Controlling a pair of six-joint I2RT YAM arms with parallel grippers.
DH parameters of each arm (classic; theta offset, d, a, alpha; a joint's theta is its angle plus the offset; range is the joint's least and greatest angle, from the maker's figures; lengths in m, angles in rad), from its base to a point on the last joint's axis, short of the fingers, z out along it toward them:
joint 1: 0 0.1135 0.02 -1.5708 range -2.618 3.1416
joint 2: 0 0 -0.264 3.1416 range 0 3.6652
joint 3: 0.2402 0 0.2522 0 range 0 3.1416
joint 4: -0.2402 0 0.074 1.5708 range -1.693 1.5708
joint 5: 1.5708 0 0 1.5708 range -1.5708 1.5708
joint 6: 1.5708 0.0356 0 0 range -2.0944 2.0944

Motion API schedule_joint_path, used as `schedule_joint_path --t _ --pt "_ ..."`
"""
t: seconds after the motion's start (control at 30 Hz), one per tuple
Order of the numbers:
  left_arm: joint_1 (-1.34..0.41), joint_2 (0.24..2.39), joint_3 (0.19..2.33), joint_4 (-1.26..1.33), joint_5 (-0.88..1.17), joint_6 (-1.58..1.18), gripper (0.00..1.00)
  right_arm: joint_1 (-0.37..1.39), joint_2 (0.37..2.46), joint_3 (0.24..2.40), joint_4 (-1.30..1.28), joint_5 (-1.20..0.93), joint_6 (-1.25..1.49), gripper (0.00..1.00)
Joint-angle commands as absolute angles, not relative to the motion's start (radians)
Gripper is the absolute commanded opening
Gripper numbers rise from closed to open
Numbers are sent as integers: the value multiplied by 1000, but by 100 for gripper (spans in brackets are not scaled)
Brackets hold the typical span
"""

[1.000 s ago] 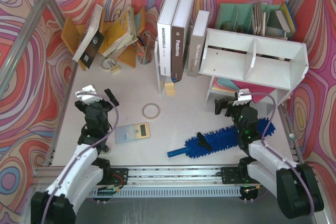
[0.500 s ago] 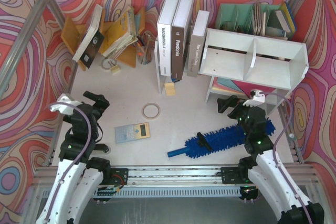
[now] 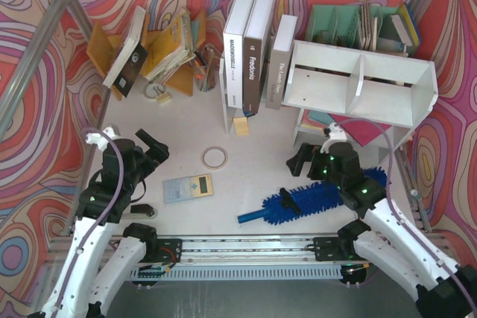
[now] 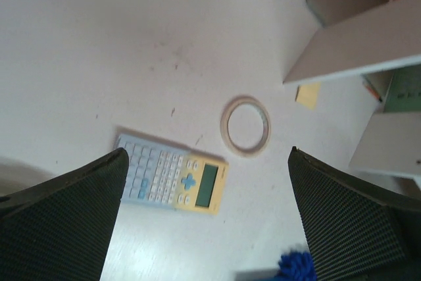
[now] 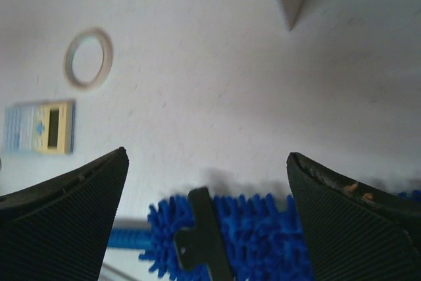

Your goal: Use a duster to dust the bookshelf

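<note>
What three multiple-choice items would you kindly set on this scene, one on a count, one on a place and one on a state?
1. How many compartments does the bookshelf have?
A. one
B. two
C. four

2. Where is the duster?
A. lying on the table in front of the bookshelf
B. inside the bookshelf
C. on top of the bookshelf

3. How is the right gripper?
A. shut on the duster
B. open, holding nothing
C. shut and empty

Answers:
1 B: the long white box is split once, into two.
2 A: the top view shows it flat on the table near the shelf's legs.
3 B: the right wrist view shows the jaws wide apart, with the duster on the table below them.
</note>
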State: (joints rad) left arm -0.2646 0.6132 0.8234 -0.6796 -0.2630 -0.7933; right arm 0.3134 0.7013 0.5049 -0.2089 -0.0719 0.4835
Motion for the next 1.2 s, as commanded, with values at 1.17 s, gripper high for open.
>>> schedule_joint_path --t 1.17 --pt "-285 561 709 -787 -127 -793 98 891 1193 673 -486 348 719 56"
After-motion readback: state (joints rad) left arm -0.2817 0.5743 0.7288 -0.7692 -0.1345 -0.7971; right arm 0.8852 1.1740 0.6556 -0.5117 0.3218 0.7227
